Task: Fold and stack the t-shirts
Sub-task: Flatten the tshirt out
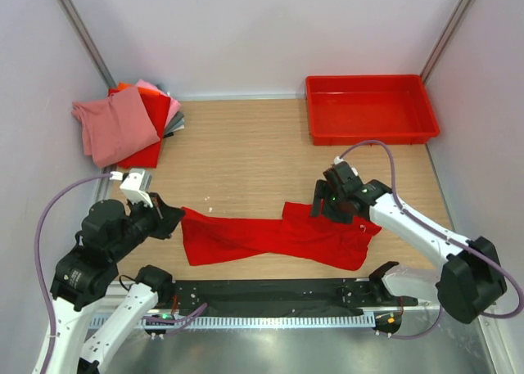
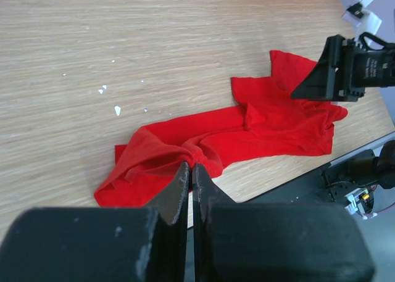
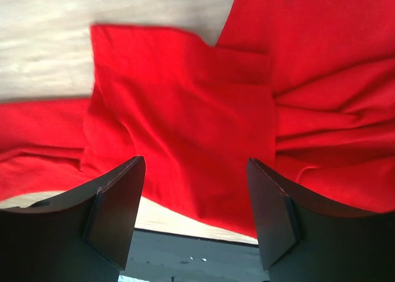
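**My two grippers at either end of a red t-shirt lying crumpled near my bases**

Nearest me, my left gripper (image 2: 188, 171) is closed down to a thin slit, and the wrinkles at the left end of the red t-shirt (image 1: 262, 236) gather up to its tips, so it seems to have that edge pinched. The shirt lies stretched sideways along the near part of the wooden table (image 1: 246, 153), twisted and creased in the middle. My right gripper (image 3: 194, 165) is spread wide with nothing between its fingers, just over the shirt's broader right end. Farther back, the folded t-shirts (image 1: 123, 124) sit piled in the far left corner, a dusty pink one on top, well apart from the red tray (image 1: 372, 137) at the far right.
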